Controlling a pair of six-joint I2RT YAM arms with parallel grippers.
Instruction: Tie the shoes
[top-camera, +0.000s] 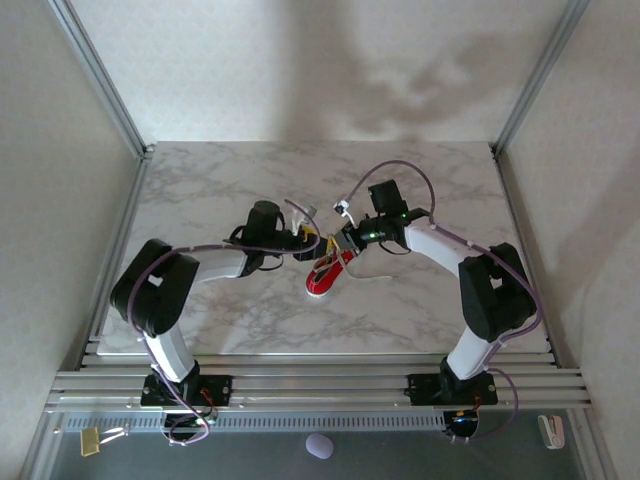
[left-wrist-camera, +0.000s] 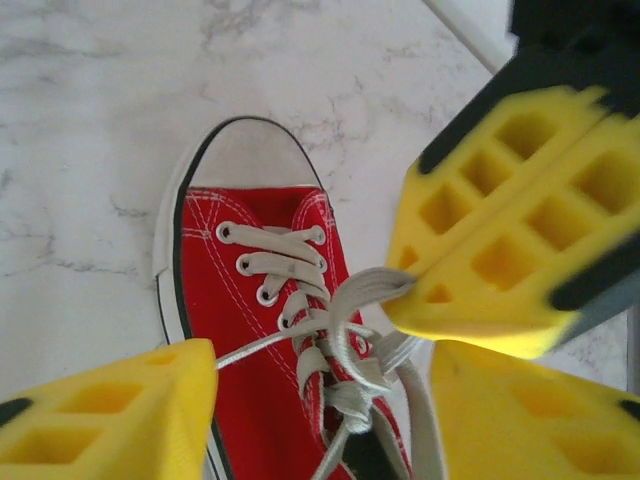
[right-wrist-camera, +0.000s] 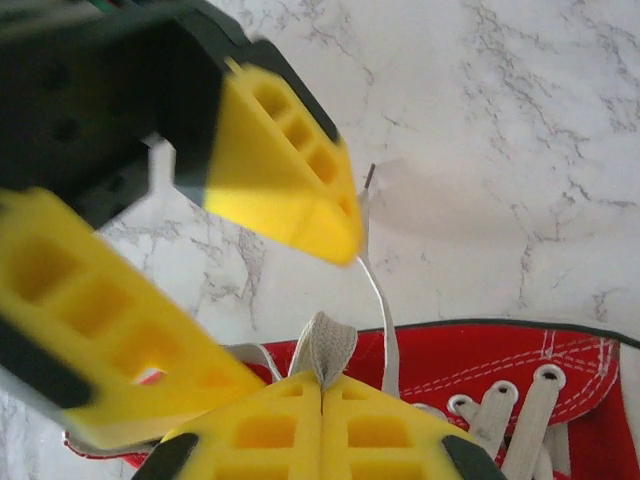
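The shoe (top-camera: 328, 275) is a small red canvas sneaker with a white toe (left-wrist-camera: 245, 150), lying mid-table between both arms. Its white laces (left-wrist-camera: 340, 340) are knotted loosely over the tongue. My right gripper (right-wrist-camera: 321, 385) is shut on a loop of lace (right-wrist-camera: 324, 348) that sticks up above its pads. The left wrist view has that gripper (left-wrist-camera: 410, 300) coming in from the upper right and pinching the loop. My left gripper (left-wrist-camera: 325, 378) straddles the shoe with its yellow fingers (left-wrist-camera: 110, 410) wide apart. A thin lace strand (left-wrist-camera: 250, 348) runs to its left finger, and its tip (right-wrist-camera: 369, 178) pokes past a finger (right-wrist-camera: 290, 170).
The marble tabletop (top-camera: 240, 185) has free room behind and on both sides of the shoe. Aluminium rails (top-camera: 320, 385) run along the near edge by the arm bases. White walls and frame posts (top-camera: 100, 75) enclose the table. Small clips (top-camera: 95, 440) lie below the rails.
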